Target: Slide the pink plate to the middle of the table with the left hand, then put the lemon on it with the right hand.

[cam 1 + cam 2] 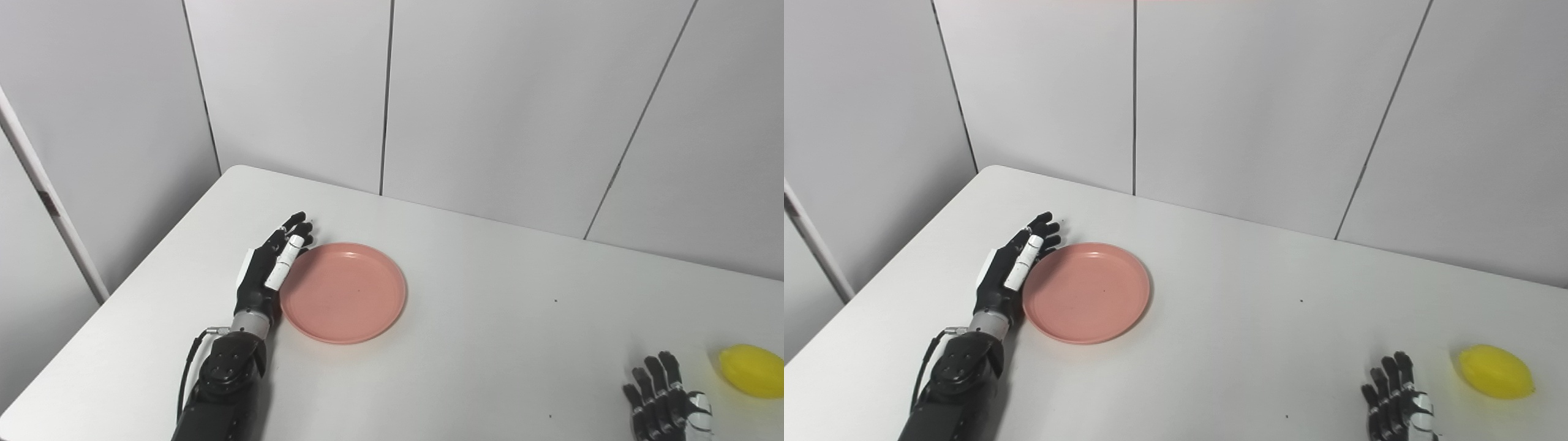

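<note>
One pink plate [343, 293] lies flat and empty on our table [478, 343], left of the centre. Our left hand [269, 269] stands edge-on against its left rim, fingers straight and spread, grasping nothing. We judge the first step to be in hand: the slide toward the middle looks only begun, since the plate sits well short of centre. Next we need a steady sideways push to the right, keeping the palm low against the rim so the plate neither tips nor spins away. Well apart, near the right front corner, the lemon [1496, 371] rests untouched. Our right hand [1396, 398] waits just beside it, fingers extended and apart, holding nothing, partly cut off by the bottom edge.
</note>
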Robot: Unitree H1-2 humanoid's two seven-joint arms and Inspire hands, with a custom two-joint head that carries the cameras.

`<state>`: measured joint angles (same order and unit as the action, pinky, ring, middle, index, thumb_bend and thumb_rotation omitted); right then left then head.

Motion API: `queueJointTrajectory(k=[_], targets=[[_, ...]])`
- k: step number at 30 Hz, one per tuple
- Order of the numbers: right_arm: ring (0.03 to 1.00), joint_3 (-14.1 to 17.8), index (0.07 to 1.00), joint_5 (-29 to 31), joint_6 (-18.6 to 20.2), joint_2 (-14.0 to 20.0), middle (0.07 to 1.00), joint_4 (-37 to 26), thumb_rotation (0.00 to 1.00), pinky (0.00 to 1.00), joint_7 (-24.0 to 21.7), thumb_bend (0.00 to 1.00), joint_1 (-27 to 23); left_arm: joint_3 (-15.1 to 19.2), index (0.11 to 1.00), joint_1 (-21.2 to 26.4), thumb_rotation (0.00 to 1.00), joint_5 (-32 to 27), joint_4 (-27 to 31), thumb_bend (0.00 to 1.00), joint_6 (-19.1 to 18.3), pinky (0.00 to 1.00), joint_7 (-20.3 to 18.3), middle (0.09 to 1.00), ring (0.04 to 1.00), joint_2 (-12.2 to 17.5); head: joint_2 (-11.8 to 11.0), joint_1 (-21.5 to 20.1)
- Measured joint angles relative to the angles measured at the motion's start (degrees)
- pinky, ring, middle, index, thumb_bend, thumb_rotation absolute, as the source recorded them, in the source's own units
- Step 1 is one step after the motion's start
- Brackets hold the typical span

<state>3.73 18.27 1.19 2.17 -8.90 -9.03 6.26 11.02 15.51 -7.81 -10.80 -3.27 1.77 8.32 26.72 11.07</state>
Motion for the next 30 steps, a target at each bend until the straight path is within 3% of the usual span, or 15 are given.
queueJointTrajectory(k=[9,20,30], targets=[[1.0,-0.21,1.0,-0.57,-0.06,-0.06,1.0,0.0,0.99,1.0,0.11,0.64,0.04,-0.88,0.824,-0.3,0.73,-0.66,1.14,0.81,-1.46,0.84,0.0,0.839,0.829,-0.71,0.17,-0.26],[1.0,-0.32,1.0,-0.91,-0.07,-0.26,1.0,0.05,0.97,1.0,0.06,0.65,0.02,-2.28,0.85,-0.08,0.79,0.4,1.83,0.73,-3.54,0.84,0.49,0.853,0.843,-1.73,0.35,-0.7],[1.0,-0.61,1.0,-1.04,-0.07,-0.5,1.0,0.17,0.97,1.0,0.09,0.62,-0.15,-2.68,0.855,2.0,0.76,0.43,-0.53,0.76,-2.26,0.86,1.62,0.866,0.857,-5.97,0.35,-1.32]])
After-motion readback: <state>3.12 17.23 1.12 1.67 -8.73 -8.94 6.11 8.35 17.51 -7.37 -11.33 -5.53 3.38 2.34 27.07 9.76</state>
